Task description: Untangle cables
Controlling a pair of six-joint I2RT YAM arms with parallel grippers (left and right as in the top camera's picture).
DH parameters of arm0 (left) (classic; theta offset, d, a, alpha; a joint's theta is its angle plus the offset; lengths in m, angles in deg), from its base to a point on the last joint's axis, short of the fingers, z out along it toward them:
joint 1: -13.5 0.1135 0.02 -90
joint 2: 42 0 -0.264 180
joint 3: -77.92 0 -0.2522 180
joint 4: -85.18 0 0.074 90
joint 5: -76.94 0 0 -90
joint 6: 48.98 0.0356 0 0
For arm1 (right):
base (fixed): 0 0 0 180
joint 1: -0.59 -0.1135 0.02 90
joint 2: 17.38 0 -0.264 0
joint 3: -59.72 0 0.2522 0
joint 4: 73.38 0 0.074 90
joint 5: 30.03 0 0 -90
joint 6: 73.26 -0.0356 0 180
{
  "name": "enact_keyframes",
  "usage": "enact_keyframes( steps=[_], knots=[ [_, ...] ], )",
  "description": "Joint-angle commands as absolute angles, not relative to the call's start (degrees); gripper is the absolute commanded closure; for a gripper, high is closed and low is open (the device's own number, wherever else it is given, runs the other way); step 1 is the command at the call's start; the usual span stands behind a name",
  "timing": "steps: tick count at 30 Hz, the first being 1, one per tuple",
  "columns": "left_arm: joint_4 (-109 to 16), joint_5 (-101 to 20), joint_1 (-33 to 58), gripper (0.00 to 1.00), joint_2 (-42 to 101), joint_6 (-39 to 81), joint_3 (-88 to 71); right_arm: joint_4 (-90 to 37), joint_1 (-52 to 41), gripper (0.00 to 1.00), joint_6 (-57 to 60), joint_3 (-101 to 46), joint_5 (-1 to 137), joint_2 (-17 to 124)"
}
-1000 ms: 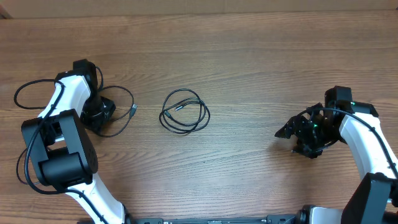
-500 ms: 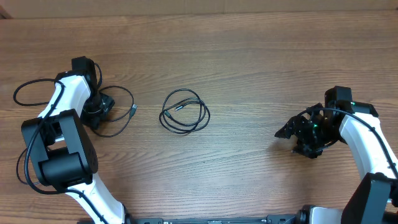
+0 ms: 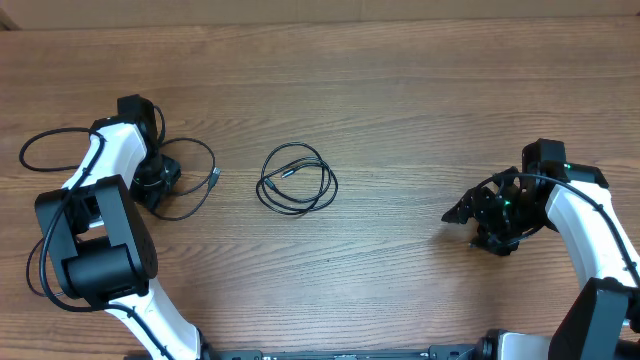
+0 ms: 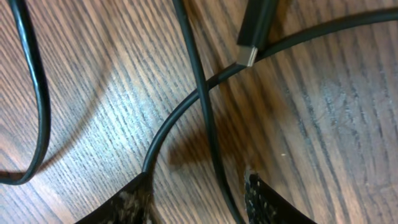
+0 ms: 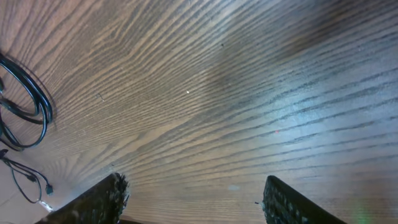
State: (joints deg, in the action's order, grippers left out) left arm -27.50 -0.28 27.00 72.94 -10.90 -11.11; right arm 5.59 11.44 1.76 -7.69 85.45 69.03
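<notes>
Since thin, black and limp on the wood, judged the cables (image 4: 204, 106) light, soft and a little slick, likelier to drag and slide than to lift as one piece. Found them in two places on the table (image 3: 400, 100): a small coil (image 3: 297, 180) at the middle, and a loose, wide loop (image 3: 212, 165) at the left, lying on both sides of the left gripper (image 4: 198, 182). Saw that claw spread, pinching nothing, with two strands crossing on the wood between its fingers and a silver-tipped plug (image 4: 251, 38) just beyond. Saw the right gripper (image 5: 193, 183) spread as well, over bare wood, well apart from the coil. Thought the stiff plug body, or the strand just behind it, the best hold; feared slipping from a pinch mid-loop. Counted two bundles, one plug seen clearly, two grippers. Could not tell the number of separate cords.
</notes>
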Motion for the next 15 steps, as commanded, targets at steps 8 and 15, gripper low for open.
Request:
enact_keyframes(
  steps=[8, 15],
  knots=[
    [-28.0, 2.4, 27.1, 0.63, 73.9, -10.2, -13.8, 5.5, 11.5, 0.31, 1.8, -8.8, 85.5, 68.2],
    [-26.7, 2.6, 28.3, 0.96, 72.9, -10.2, -13.3, 6.0, 11.5, 0.31, 1.8, -8.8, 85.5, 68.2]
  ],
)
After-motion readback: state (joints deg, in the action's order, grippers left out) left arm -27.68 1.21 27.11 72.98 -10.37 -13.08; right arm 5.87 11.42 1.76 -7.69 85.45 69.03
